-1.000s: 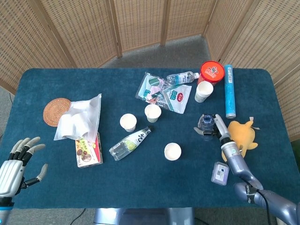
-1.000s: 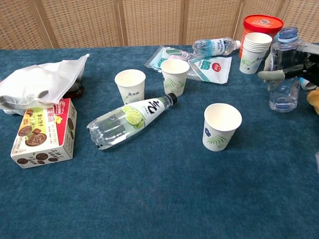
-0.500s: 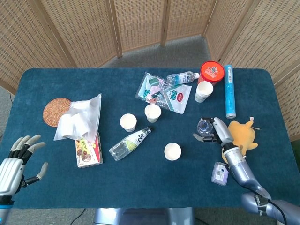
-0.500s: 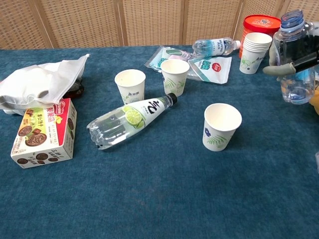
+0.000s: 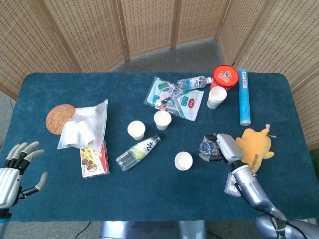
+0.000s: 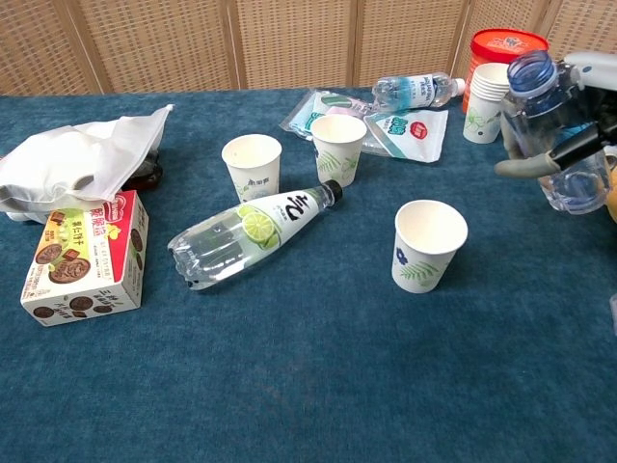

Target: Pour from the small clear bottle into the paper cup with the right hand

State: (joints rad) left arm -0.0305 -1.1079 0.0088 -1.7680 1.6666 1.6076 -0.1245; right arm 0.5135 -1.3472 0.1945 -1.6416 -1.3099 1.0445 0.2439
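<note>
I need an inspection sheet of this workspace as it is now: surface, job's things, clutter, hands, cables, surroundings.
Surface: table with dark blue cloth.
Job's things: small clear bottle lifted, tilted toward the paper cup, which stands upright and apart from it.
Clutter: lime bottle lying down, two more cups, cup stack, snack box, white bag, pouches, red tub, blue tube, yellow plush, coaster.
Hands: right hand grips the small clear bottle; left hand holds nothing, fingers spread.
Cables: black cable along the right arm.
Surroundings: woven folding screens, grey floor.
</note>
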